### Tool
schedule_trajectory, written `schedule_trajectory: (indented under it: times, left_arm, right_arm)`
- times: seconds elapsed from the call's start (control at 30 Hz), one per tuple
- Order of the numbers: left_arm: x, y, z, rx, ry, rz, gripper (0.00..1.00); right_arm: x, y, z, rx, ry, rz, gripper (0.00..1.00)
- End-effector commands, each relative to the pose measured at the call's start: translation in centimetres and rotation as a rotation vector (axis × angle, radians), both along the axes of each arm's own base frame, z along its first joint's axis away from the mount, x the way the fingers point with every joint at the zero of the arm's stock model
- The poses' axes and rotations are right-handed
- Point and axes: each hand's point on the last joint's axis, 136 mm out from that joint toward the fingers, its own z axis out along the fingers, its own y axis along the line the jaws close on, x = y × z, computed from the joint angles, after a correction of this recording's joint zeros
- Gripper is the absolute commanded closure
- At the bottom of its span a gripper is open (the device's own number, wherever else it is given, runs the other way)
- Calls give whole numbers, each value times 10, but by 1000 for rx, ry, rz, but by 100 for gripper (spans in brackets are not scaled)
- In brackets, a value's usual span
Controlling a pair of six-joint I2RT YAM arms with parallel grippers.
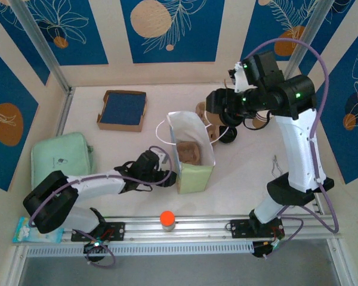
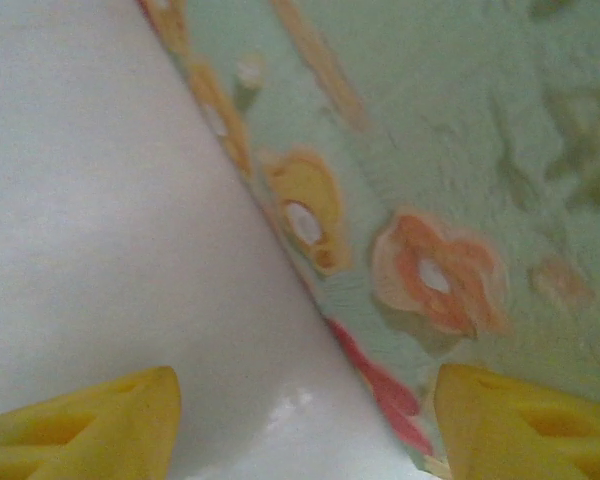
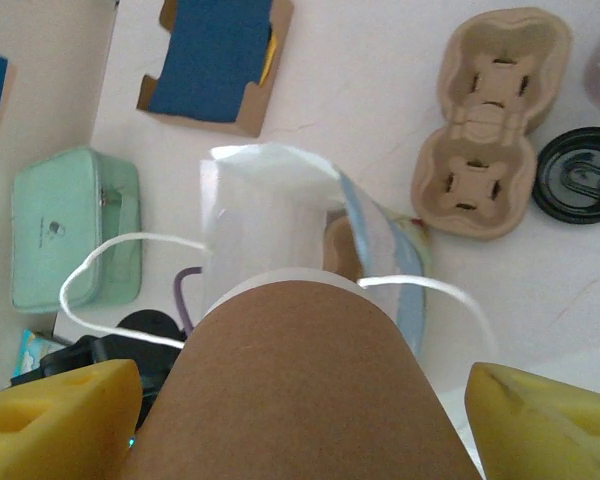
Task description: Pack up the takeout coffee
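A brown paper coffee cup (image 3: pixel 300 380) lies sideways between the yellow fingers (image 3: pixel 50 415) of my right gripper (image 3: pixel 300 425), white rim pointing at the bag. The right gripper (image 1: pixel 210 113) is shut on the cup (image 1: pixel 201 110) above the far right side of the open white paper bag (image 1: pixel 188 128). The bag's mouth (image 3: pixel 270 200) gapes just beyond the cup, string handles spread. A brown item (image 1: pixel 192 153) sits inside. My left gripper (image 1: pixel 169 174) is low at the bag's left side, open, its fingers straddling the bag's edge (image 2: pixel 360 370) where the white table meets the green flowered side (image 2: pixel 430 150).
A pulp two-cup carrier (image 3: pixel 490 120) and a black lid (image 3: pixel 580 175) lie right of the bag. A blue-lined cardboard box (image 1: pixel 122 110) is at the far left, a mint green case (image 1: pixel 62 158) at the left. An orange-capped bottle (image 1: pixel 167 219) stands on the front rail.
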Motion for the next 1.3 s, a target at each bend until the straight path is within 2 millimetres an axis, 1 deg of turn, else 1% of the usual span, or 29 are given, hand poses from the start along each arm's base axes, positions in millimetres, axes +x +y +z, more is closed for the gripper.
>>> schedule_trajectory:
  times: [0.0, 0.1, 0.23, 0.3, 0.47, 0.57, 0.67, 0.77, 0.83, 0.87, 0.93, 1.03, 1.13, 1.2, 1.27]
  left_arm:
    - [-2, -19, 10, -37, -26, -12, 32]
    - [-11, -29, 9, -37, -27, -34, 32]
    - [-24, -39, 16, -51, -40, -72, 33]
    - [-26, -35, 22, -60, -51, -64, 33]
    - [-23, -11, 48, -24, -129, -28, 32]
    - [-20, 6, 72, -7, -195, -5, 32]
    - [-12, 23, 106, -18, -264, 24, 31]
    - [-1, 40, 151, -42, -331, 53, 30]
    - [7, 49, 187, -57, -389, 64, 30]
    - [10, 52, 201, -58, -414, 67, 30]
    - [20, 58, 231, -58, -456, 67, 29]
    - [32, 57, 266, -47, -495, 46, 29]
    - [43, 47, 288, -35, -516, 8, 29]
    - [52, 40, 294, -19, -517, -12, 28]
    - [66, 33, 294, 0, -507, -21, 28]
  right_arm:
    - [-24, 3, -17, -61, 107, 28, 47]
    - [-23, 15, -26, -94, 120, 54, 47]
    - [-21, 18, -36, -161, 131, 53, 47]
    - [-21, 17, -40, -187, 133, 49, 48]
    - [-28, 18, -55, -242, 167, 66, 48]
    - [-32, 23, -64, -275, 185, 88, 48]
    - [-36, 27, -74, -309, 207, 100, 48]
    - [-38, 27, -81, -334, 217, 102, 49]
    - [-39, 28, -84, -354, 220, 101, 50]
    - [-39, 28, -86, -363, 222, 102, 50]
    - [-41, 29, -91, -380, 230, 107, 51]
    - [-43, 29, -97, -397, 239, 112, 51]
    - [-44, 29, -102, -399, 247, 109, 51]
    - [-45, 30, -105, -394, 252, 112, 51]
    - [-47, 31, -108, -395, 255, 120, 52]
